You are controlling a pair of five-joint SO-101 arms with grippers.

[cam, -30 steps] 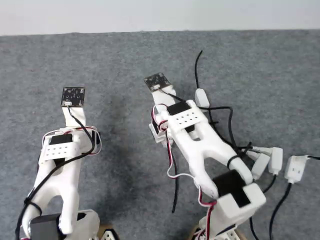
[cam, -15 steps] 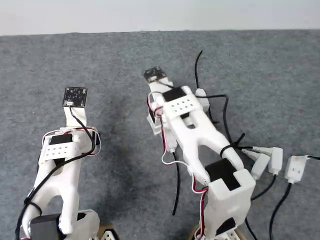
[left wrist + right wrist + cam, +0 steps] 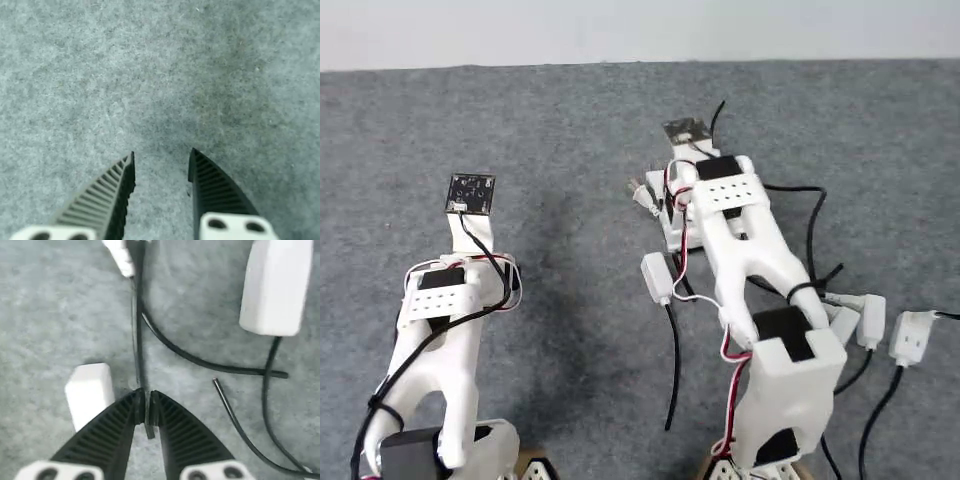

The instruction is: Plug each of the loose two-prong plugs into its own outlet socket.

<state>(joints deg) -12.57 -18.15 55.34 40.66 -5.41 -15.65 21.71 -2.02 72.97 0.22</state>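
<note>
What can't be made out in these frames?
Right wrist view: white plastic plug cut off by the picture's edge, prongs unseen; whether the thin black cable clamped in the right gripper joins it, cannot tell.
Right wrist view: large white rectangular block, edge cuts it; plug or outlet unclear.
High view: white outlet blocks, socket slots too small to see.

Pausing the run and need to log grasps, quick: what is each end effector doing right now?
Left end effector: open, empty.
Right end effector: closed on a black cord.
</note>
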